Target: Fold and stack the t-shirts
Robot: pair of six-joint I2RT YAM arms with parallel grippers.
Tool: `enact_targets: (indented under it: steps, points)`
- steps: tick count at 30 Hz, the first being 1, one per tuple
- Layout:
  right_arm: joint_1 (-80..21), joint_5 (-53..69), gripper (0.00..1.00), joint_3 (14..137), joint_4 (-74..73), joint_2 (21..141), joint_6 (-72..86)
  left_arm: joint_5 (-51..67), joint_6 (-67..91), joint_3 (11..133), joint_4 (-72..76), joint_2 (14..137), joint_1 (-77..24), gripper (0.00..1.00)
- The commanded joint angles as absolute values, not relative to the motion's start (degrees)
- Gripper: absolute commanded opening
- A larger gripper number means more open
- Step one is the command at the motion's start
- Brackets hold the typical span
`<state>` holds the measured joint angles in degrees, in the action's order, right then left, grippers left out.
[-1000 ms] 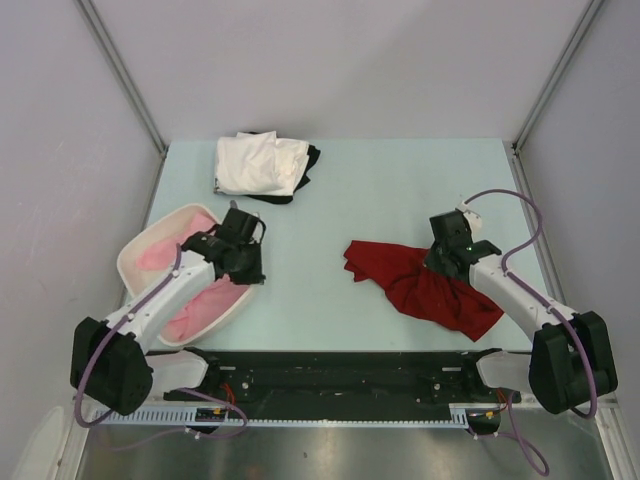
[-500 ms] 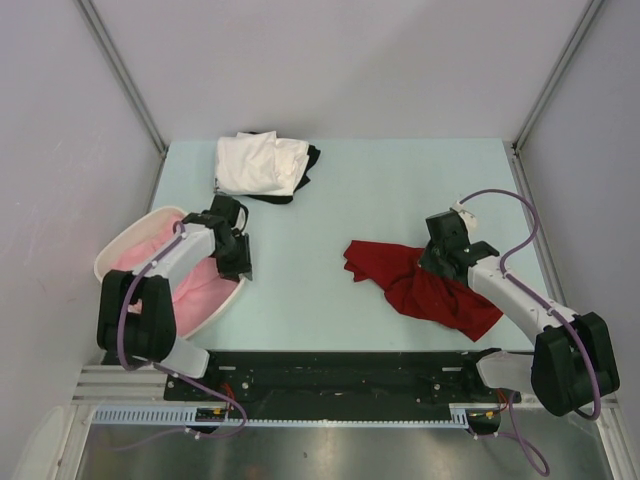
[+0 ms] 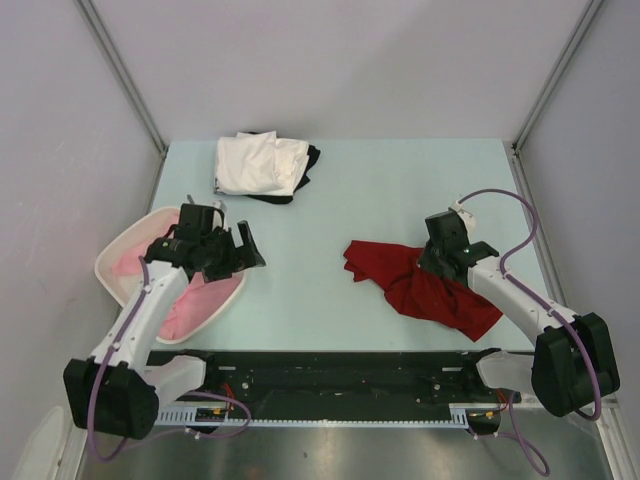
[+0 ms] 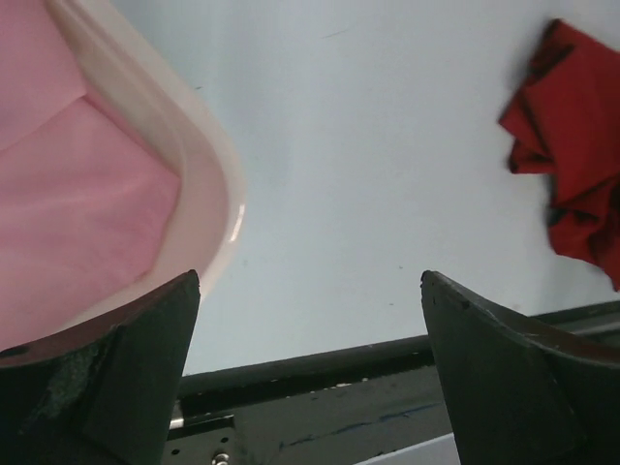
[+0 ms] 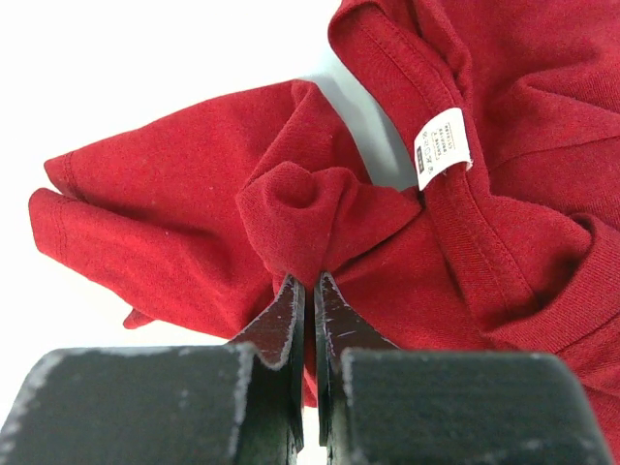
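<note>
Table [image 3: 400, 190]: dark red t-shirt [image 3: 430, 290] lies crumpled right of centre, a folded white t-shirt [image 3: 258, 163] sits on a black t-shirt [image 3: 312, 157] at the far edge, and a pink t-shirt [image 4: 87, 223] is inside the white basket [image 4: 218, 179] on the left side. Right gripper [image 5: 310, 283] is closed tight, pinching a raised fold of the red shirt just beside its collar label [image 5: 443, 145]. Left gripper [image 4: 310, 368] is spread wide with nothing in it, hovering at the basket's right rim, bare table showing between its fingers [image 4: 136, 378].
</note>
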<state>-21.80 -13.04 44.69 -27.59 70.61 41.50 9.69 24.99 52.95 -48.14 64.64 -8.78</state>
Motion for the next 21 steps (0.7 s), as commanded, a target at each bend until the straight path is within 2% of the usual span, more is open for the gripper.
enact_targets:
  steps: [1,5,10,17,21]
  points:
    - [-22.24,-13.88,0.00,45.97,-26.63,68.91,41.31,17.66,31.97,49.93,-42.90,59.77,-10.63,1.00]
    - [-22.41,-14.24,0.00,45.88,-26.46,69.26,40.78,13.91,39.35,47.65,-38.60,60.12,-10.90,1.00]
    - [-23.99,-15.11,0.00,45.97,-26.89,69.78,41.40,8.72,50.34,46.92,-26.39,61.78,-14.31,1.00]
    - [-25.49,-15.91,0.00,45.88,-27.07,70.40,41.57,10.99,51.41,57.56,-20.31,84.86,-19.86,1.00]
    - [-25.66,-16.35,0.00,45.88,-27.77,70.40,40.78,7.04,53.17,58.45,-20.55,90.61,-19.86,1.00]
